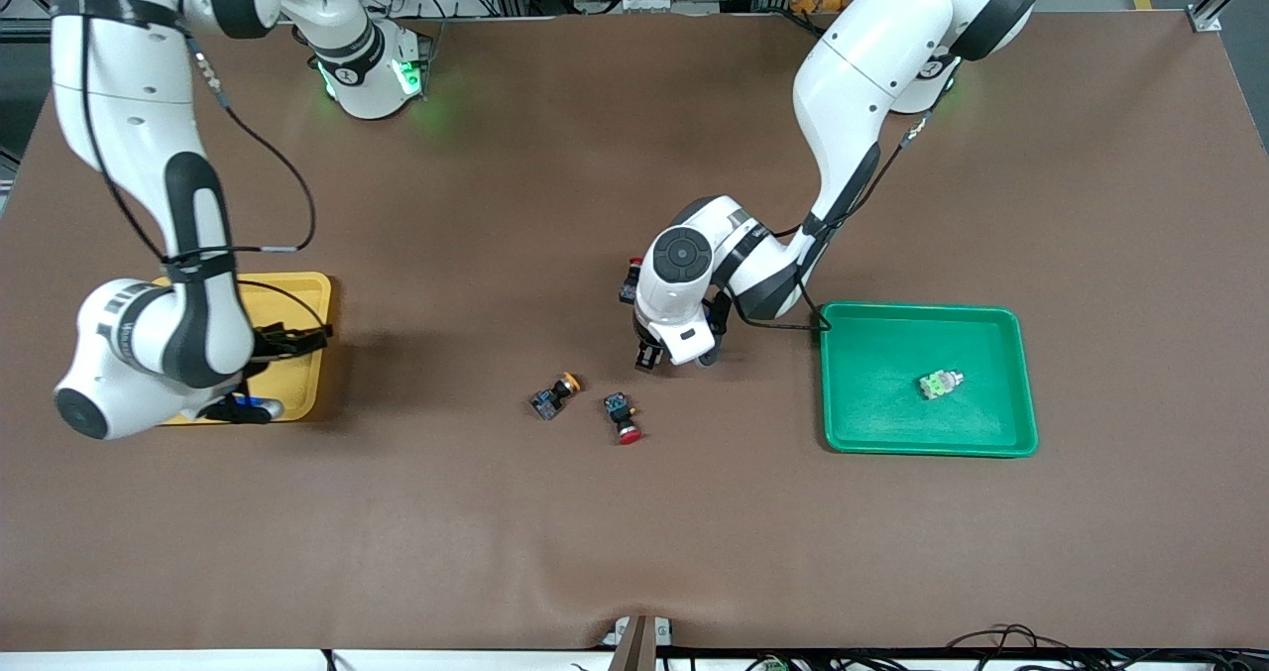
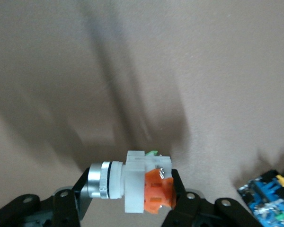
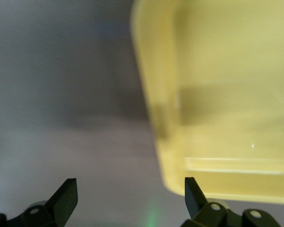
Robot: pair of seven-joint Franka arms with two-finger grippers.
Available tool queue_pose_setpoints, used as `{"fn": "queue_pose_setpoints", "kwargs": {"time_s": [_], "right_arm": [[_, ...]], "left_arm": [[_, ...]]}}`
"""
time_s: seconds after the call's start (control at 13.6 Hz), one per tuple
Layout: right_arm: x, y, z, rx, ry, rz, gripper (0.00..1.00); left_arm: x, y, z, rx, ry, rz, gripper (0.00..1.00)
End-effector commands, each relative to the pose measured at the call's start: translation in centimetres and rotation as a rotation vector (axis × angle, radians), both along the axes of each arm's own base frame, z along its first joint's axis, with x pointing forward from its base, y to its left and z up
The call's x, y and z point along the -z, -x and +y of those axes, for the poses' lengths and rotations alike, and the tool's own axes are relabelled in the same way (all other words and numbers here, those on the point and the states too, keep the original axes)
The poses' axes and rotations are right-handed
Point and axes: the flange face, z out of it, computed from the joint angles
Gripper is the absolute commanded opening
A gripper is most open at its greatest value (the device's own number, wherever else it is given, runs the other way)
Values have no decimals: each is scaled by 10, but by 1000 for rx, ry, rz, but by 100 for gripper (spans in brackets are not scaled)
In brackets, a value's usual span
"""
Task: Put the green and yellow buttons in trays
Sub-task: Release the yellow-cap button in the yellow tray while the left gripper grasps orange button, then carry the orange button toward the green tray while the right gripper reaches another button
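"Franka" lettering (image 1: pixel 132 326) on right arm

The worktop (image 1: pixel 634 532) is covered in a matt brown sheet, softly wrinkled near its front edge. The green tray (image 1: pixel 872 433) and yellow tray (image 3: pixel 213 56) look like smooth, slightly glossy plastic. The white-bodied button (image 2: pixel 132 184) has a ribbed, shiny metal collar and an orange plastic block.
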Motion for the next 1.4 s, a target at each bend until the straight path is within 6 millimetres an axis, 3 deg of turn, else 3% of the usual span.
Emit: {"fn": "queue_pose_setpoints", "kwargs": {"time_s": [0.0,0.22,0.29,0.37,0.66,0.74,1.03,1.18,1.33], "right_arm": [[-18,-8,45,149,63,16,100],[-39,-22,96,329,169,15,100],[-42,-21,126,371,191,31,100],[-46,-22,151,421,206,43,100],[-51,-30,217,548,202,-32,100],[-52,-31,234,579,191,-57,100],[-46,-34,289,703,153,-192,100],[-42,-33,303,738,142,-239,100],[-26,-25,317,754,131,-303,100]], "left_arm": [[-26,-15,5,-9,3,-48,13],[-68,-56,44,13,-2,-53,13],[-86,-66,53,36,-8,-56,13],[-91,-72,65,71,-28,-42,13],[-145,-111,127,177,-11,-99,13],[-156,-123,152,208,-11,-110,13],[-152,-149,228,276,-57,-72,9],[-147,-155,260,348,-74,-44,9],[-147,-158,292,388,-100,4,9]]}}
